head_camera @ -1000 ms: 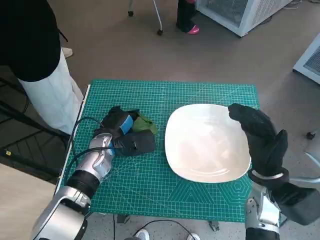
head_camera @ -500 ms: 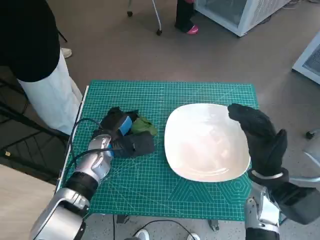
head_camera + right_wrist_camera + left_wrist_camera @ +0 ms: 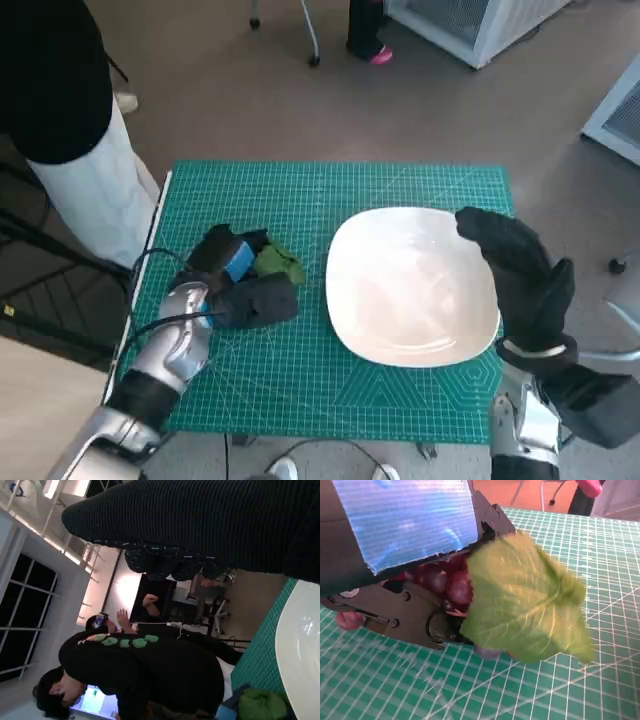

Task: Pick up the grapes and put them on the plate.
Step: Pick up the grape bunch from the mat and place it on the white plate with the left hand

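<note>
One bunch of grapes (image 3: 452, 582) with one green leaf (image 3: 525, 602) is gripped by the left hand (image 3: 235, 280) on the green tabletop (image 3: 300, 370), beside one white plate (image 3: 410, 285). The right hand (image 3: 520, 270) is held over the plate's edge, apparently holding nothing, fingers loosely extended.

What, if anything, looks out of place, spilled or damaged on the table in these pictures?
Nothing stands out. The white plate sits flat and bare on the green mat. The left hand closes around the grapes and their green leaf, on the mat beside the plate. The right hand hovers open at the plate's edge.
</note>
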`<state>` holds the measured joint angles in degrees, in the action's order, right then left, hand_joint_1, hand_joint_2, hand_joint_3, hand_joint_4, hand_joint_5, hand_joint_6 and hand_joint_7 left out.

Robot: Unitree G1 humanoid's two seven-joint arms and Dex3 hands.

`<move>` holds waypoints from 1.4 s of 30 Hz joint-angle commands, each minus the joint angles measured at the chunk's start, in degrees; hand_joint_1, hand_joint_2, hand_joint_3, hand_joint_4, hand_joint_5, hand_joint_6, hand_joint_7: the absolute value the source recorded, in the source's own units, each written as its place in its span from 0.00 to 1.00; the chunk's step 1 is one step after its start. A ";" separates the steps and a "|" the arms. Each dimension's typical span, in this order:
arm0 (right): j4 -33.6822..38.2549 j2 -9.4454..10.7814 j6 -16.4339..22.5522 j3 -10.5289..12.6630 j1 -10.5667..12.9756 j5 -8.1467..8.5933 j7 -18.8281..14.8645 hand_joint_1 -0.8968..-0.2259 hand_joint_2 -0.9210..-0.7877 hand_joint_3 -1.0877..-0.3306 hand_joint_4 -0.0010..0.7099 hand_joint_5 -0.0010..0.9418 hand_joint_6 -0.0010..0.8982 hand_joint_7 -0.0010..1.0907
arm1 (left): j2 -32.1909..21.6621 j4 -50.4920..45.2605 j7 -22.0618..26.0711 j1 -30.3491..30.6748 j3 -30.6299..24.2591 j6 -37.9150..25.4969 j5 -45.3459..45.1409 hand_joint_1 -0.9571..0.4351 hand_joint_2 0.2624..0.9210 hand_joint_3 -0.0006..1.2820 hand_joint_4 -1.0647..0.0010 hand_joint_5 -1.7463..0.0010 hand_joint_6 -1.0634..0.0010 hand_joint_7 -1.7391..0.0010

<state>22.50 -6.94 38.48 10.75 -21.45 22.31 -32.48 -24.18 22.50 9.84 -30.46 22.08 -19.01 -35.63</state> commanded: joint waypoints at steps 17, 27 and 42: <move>2.28 -0.14 0.03 0.10 -0.52 0.15 -0.95 0.70 0.00 0.69 0.87 0.00 0.62 0.00 | -3.21 -33.50 4.20 9.41 -6.83 -7.32 -3.78 0.69 1.00 0.09 0.38 0.32 0.47 0.29; 2.88 0.20 0.59 -0.02 -0.81 0.01 -1.03 0.69 0.00 0.70 0.87 0.00 0.63 0.00 | -3.26 -36.93 2.80 9.86 -8.79 -4.51 -3.81 0.69 1.00 0.07 0.36 0.33 0.46 0.31; 3.57 0.19 1.28 -0.06 -1.06 0.19 -1.25 0.69 0.00 0.70 0.88 0.00 0.63 0.00 | -2.06 -36.28 4.47 7.60 -8.21 -3.54 -4.54 0.69 1.00 0.05 0.31 0.32 0.43 0.36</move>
<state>25.13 -6.77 39.88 10.82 -22.59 22.34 -33.17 -26.73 -13.51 13.51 -21.30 13.78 -22.34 -39.70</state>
